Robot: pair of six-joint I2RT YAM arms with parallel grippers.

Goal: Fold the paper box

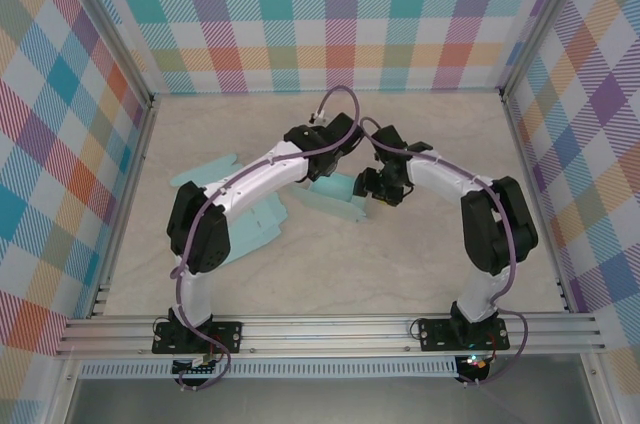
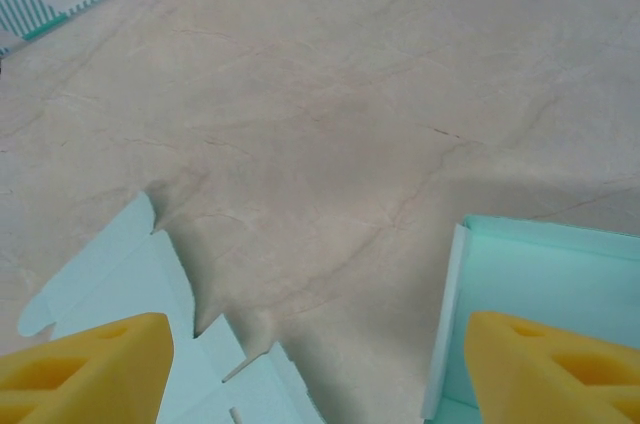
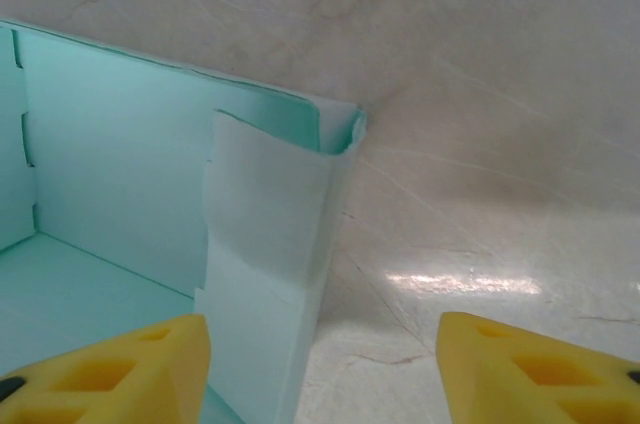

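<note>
Top external view: mint-green die-cut paper box [image 1: 338,200] sits mid-table on the beige marbled tabletop [image 1: 430,254], under both wrists. Partly done, I'd say: one end has walls stood up, with a corner tab [image 3: 260,214] wrapped round. The notched flaps [image 2: 140,274] lie flat and unfolded. Thin matte card, crisp creases. Left gripper [image 2: 320,369] is spread wide and empty. Right gripper [image 3: 322,369] is spread too, straddling the raised corner without pinching.
</note>
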